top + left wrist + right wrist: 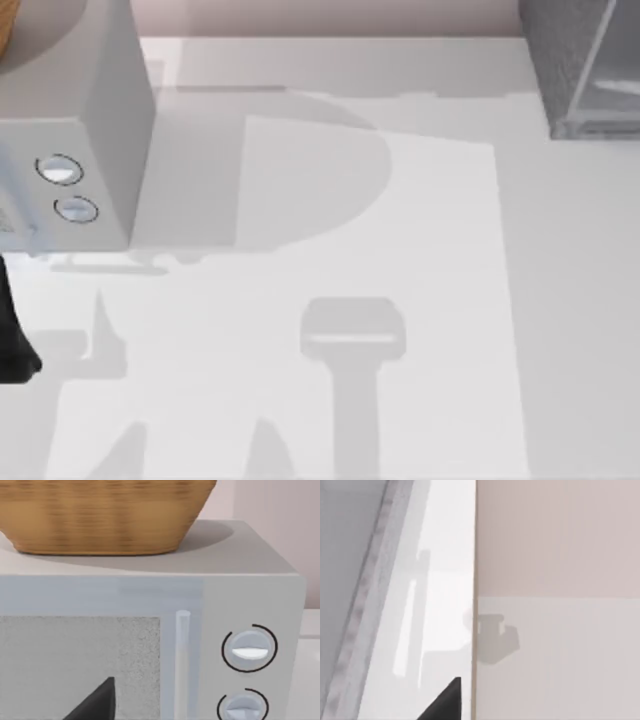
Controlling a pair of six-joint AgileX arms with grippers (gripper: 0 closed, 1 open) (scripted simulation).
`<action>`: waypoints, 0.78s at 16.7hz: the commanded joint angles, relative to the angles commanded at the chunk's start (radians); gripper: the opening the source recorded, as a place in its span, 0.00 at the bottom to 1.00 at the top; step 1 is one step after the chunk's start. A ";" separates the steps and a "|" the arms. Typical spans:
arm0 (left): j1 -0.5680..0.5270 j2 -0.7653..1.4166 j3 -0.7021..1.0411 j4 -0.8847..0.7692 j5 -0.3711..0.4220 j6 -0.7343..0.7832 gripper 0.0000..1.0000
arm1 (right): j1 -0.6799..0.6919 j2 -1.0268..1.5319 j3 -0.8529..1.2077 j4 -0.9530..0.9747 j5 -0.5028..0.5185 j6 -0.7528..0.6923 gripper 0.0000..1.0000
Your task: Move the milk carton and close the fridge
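- While the fridge [580, 65] stands at the far right corner of the white worktop [420, 300] in the top view, its dark speckled body and pale frame edges are cut off by the picture's border.
- At the far left of the worktop sits a pale grey box with two round dials [75, 130]; in the left wrist view a wicker basket [105, 515] rests on top of it.
- A dark part of the left arm [12, 335] shows at the left edge of the top view, below the dialled box and well apart from the fridge.
- One dark finger [97, 702] of the left end effector points toward the dialled box's speckled front; whether that end effector is open I cannot tell.
- One dark finger [445, 702] of the right end effector lies near a pale panel edge; its opening cannot be judged either.
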 joint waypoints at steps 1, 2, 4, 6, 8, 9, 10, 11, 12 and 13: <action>0.000 0.000 0.000 0.000 0.000 0.000 1.00 | 0.061 0.001 -0.001 0.075 0.005 0.087 1.00; 0.000 0.000 0.000 0.000 0.000 0.000 1.00 | 0.117 0.003 -0.002 0.142 0.012 0.164 1.00; 0.000 0.000 0.000 0.000 0.000 0.000 1.00 | 0.203 0.006 -0.005 0.252 0.035 0.286 1.00; 0.000 0.000 0.000 0.000 0.000 0.000 1.00 | 0.249 0.007 -0.010 0.323 0.068 0.367 1.00; 0.000 0.000 0.000 0.000 0.000 0.000 1.00 | 0.266 0.009 -0.012 0.357 0.098 0.407 1.00; 0.000 0.000 0.000 0.000 0.000 0.000 1.00 | 0.268 0.009 -0.013 0.361 0.103 0.411 1.00; 0.000 0.000 0.000 0.000 0.000 0.000 1.00 | 0.268 0.009 -0.013 0.361 0.103 0.411 1.00; 0.000 0.000 0.000 0.000 0.000 0.000 1.00 | 0.268 0.009 -0.013 0.361 0.103 0.411 1.00; 0.000 0.000 0.000 0.000 0.000 0.000 1.00 | 0.268 0.009 -0.013 0.361 0.103 0.411 1.00; 0.000 0.000 0.000 0.000 0.000 0.000 1.00 | 0.257 0.002 -0.022 0.364 0.101 0.409 1.00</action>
